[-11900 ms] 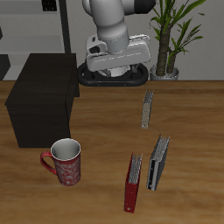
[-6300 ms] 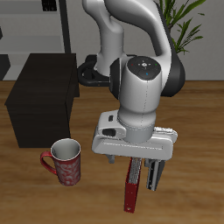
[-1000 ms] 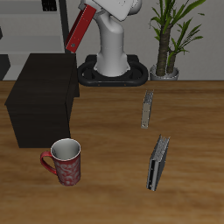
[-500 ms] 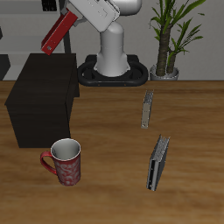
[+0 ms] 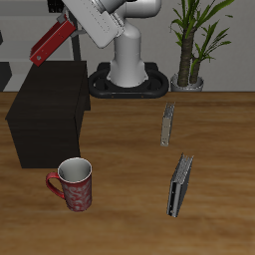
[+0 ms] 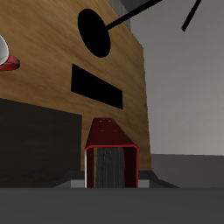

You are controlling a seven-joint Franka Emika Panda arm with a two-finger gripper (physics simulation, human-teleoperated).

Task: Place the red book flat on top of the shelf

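Since before, red book (image 5: 52, 43) farther out above shelf (image 5: 48, 100), tilted, clamped in gripper (image 5: 74, 22).

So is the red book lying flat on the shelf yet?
Not yet. The red book is tilted in the air, held in the gripper above the shelf, not touching its top.

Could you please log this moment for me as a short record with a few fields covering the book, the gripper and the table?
held item: red book, tilted, in the air above the shelf
gripper: gripper shut on the book's end
shelf top: bare, book not yet laid on it
on the table: mug, dark book standing on edge, thin grey book farther back
behind: potted plant
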